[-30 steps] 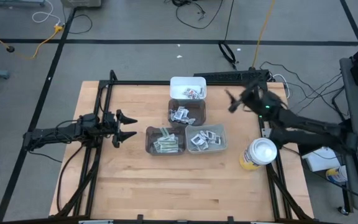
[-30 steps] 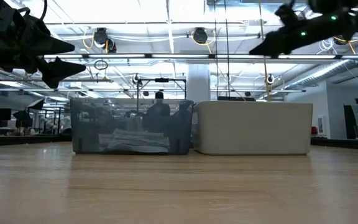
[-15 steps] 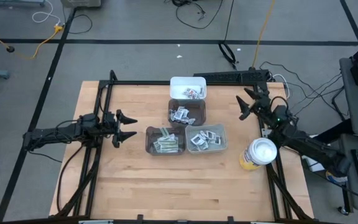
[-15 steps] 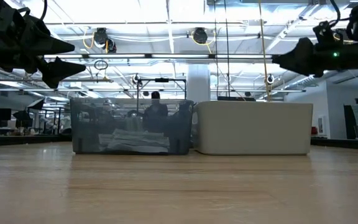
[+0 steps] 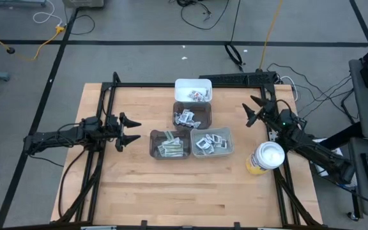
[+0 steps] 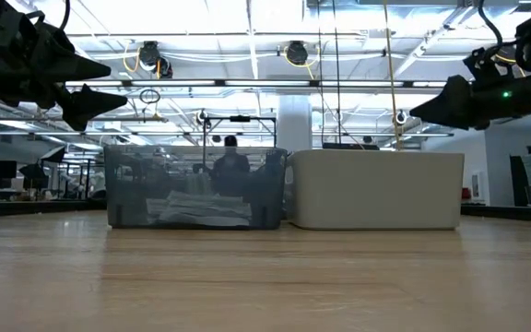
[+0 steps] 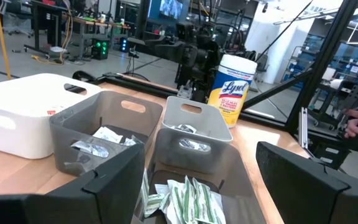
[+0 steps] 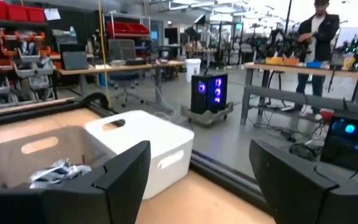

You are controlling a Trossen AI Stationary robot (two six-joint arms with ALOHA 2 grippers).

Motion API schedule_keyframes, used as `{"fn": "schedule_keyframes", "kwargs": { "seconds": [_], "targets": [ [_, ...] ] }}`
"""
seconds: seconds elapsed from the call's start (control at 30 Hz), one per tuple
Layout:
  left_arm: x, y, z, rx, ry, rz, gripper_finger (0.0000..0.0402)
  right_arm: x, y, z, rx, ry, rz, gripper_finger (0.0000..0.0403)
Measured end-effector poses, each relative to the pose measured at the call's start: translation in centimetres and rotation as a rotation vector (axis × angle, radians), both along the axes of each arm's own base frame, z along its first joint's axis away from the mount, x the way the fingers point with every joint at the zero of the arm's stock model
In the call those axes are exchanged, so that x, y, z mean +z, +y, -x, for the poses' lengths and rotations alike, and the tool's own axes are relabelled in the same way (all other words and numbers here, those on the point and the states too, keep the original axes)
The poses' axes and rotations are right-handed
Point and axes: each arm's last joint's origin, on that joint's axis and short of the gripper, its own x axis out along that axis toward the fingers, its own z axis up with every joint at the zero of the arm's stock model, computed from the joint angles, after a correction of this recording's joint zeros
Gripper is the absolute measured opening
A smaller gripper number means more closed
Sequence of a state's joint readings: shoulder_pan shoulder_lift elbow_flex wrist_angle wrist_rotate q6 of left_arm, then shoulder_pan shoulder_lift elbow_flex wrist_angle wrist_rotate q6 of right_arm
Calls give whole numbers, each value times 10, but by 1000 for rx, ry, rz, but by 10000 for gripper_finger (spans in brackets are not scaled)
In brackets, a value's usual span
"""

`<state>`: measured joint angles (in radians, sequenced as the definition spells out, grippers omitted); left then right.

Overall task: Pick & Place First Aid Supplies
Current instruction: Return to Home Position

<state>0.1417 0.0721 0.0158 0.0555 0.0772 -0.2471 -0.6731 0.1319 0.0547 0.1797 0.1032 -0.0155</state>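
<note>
The left gripper (image 5: 137,131) hangs over the wooden table (image 5: 133,191) near its left edge, its 2 fingers spread wide with nothing between them. The right gripper (image 5: 250,110) hovers by the right edge toward the back corner — also spread and empty. The first aid supplies (image 5: 211,142) lie in 4 clustered rectangular plastic bins (image 5: 193,103) around the table's middle:
- tiny red-marked packets (image 5: 200,96) in the white bin (image 5: 179,84) nearest the back edge
- crumpled white sachets (image 5: 185,117) in the grey bin (image 5: 203,121) in front of it
- green-striped strip wrappers (image 5: 170,147) in the dark grey bin (image 5: 154,142)
- square white sachets (image 5: 204,144) in the paler bin (image 5: 229,148) beside that

A yellow canister with a white lid (image 5: 265,157) stands near the right edge.
</note>
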Motion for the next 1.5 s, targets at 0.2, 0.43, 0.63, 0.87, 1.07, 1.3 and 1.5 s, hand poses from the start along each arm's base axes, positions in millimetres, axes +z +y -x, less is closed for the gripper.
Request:
{"fn": "schedule_keyframes", "kwargs": {
  "seconds": [0.2,0.43,0.63,0.87,1.07,1.3,1.5],
  "targets": [
    [0,0,0,0,0,0,310,-3,3,4,3,-35,-58,267],
    [0,0,0,0,0,0,310,2,6,7,5,-90,-24,267],
    [0,0,0,0,0,0,310,3,6,7,6,-91,-23,267],
    [0,0,0,0,0,0,310,3,6,7,6,-92,-22,266],
    [0,0,0,0,0,0,310,3,6,7,6,-92,-22,268],
    [0,0,0,0,0,0,310,3,6,7,6,-91,-23,268],
    [0,0,0,0,0,0,310,3,6,7,6,-91,-23,267]
  ]
}}
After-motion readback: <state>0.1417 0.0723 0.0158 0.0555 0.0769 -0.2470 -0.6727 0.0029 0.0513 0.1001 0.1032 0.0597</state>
